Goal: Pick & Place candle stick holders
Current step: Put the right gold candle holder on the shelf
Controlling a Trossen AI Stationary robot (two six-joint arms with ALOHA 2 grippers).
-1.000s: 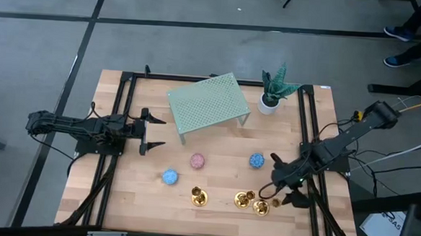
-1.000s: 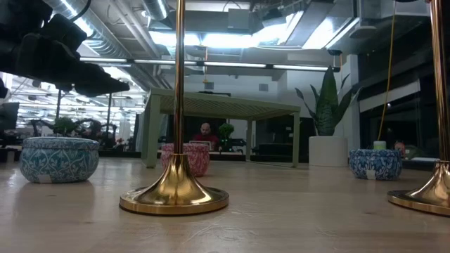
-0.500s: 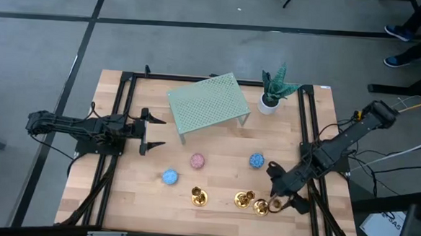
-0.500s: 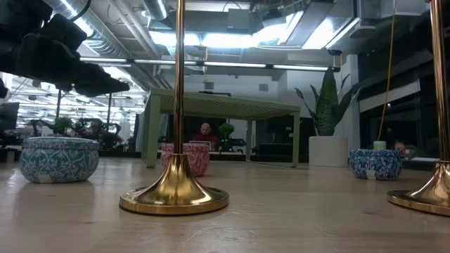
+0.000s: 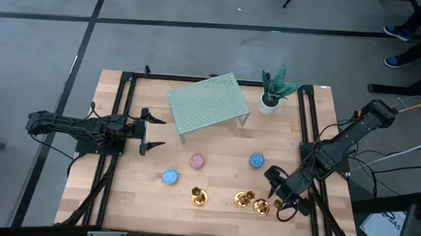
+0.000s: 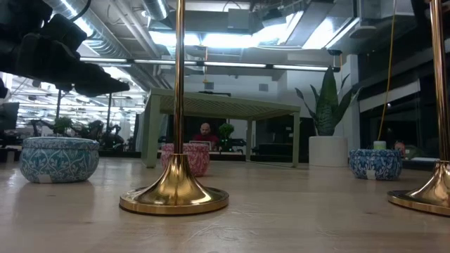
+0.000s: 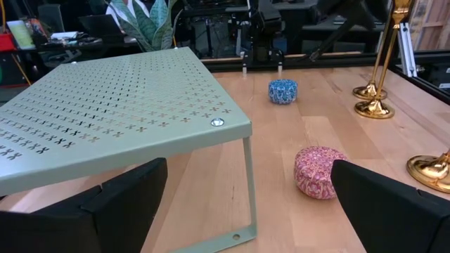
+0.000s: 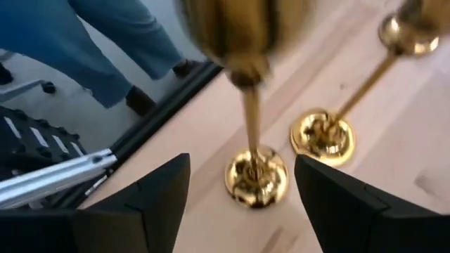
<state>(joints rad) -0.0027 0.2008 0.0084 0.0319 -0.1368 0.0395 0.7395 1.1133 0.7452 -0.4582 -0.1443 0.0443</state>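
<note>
Three gold candle stick holders stand upright on their round bases near the table's front edge: one [image 5: 199,198] apart on the left and two close together [image 5: 244,199] [image 5: 261,206]. My right gripper [image 5: 280,200] is open and slants down just right of the rightmost one. In the right wrist view that holder's stem [image 8: 251,119] rises between and beyond the spread fingers of my right gripper [image 8: 242,193], which are apart from it; its blurred cup [image 8: 242,28] is close to the camera. My left gripper [image 5: 152,131] waits open at the table's left.
A green perforated shelf [image 5: 206,102] and a potted plant [image 5: 273,92] stand at the back. Two blue tins [image 5: 170,176] [image 5: 256,161] and a pink one [image 5: 197,161] sit mid-table behind the holders. A person's legs [image 8: 105,42] show beyond the table's right frame rail.
My right gripper has rolled about its own pointing line, so its fingers stand turned about beside the rightmost holder. The candle stick holders and the tins have kept their places.
</note>
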